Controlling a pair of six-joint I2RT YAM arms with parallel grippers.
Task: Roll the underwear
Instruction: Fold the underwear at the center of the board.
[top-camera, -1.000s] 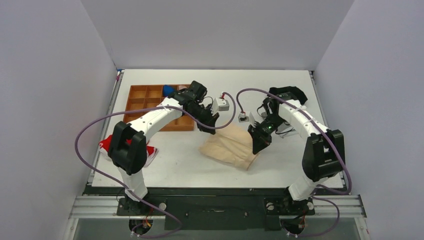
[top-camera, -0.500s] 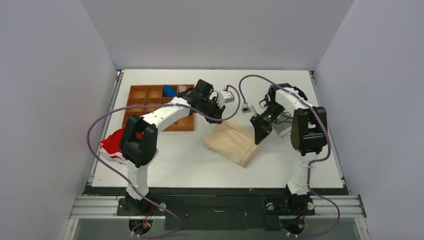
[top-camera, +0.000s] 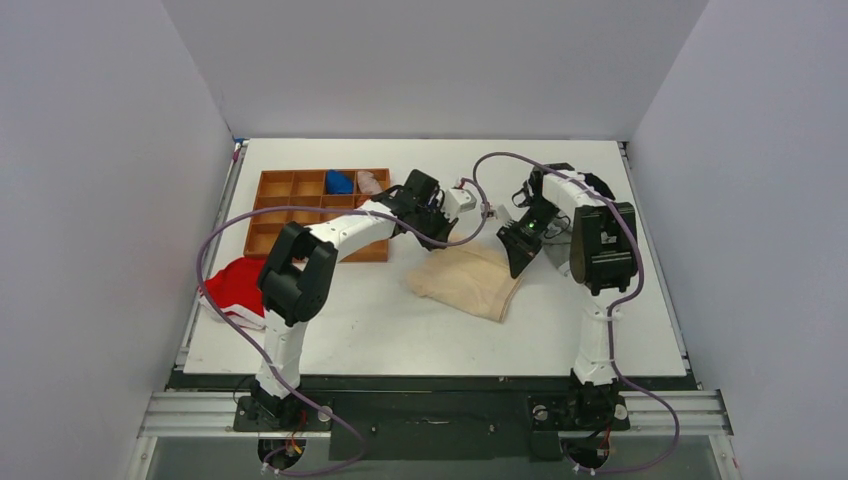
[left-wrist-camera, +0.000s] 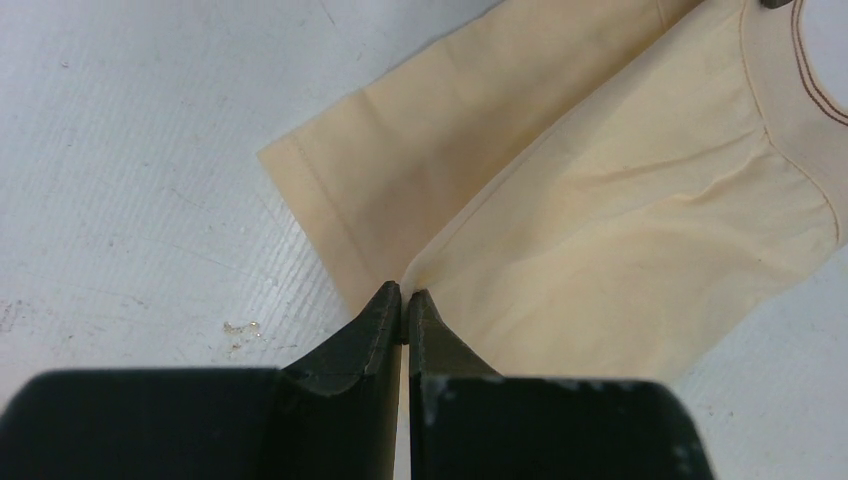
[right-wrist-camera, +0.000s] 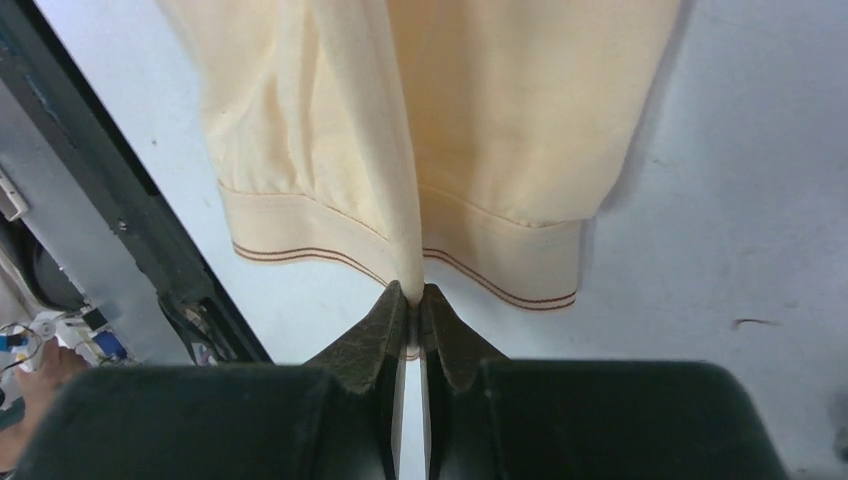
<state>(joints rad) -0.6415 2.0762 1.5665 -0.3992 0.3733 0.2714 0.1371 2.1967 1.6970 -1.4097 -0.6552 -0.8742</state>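
The underwear (top-camera: 468, 282), judged limp and light, is clamped by its hem in the left gripper (left-wrist-camera: 403, 302) and by its waistband in the right gripper (right-wrist-camera: 412, 297).

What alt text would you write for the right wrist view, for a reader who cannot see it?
The right gripper is shut on a pinched fold of the cream underwear, at its band edged with two thin brown lines. The fabric spreads away from the gripper, with the white table behind it.

Cream underwear (top-camera: 468, 283) lies spread out, not yet rolled.
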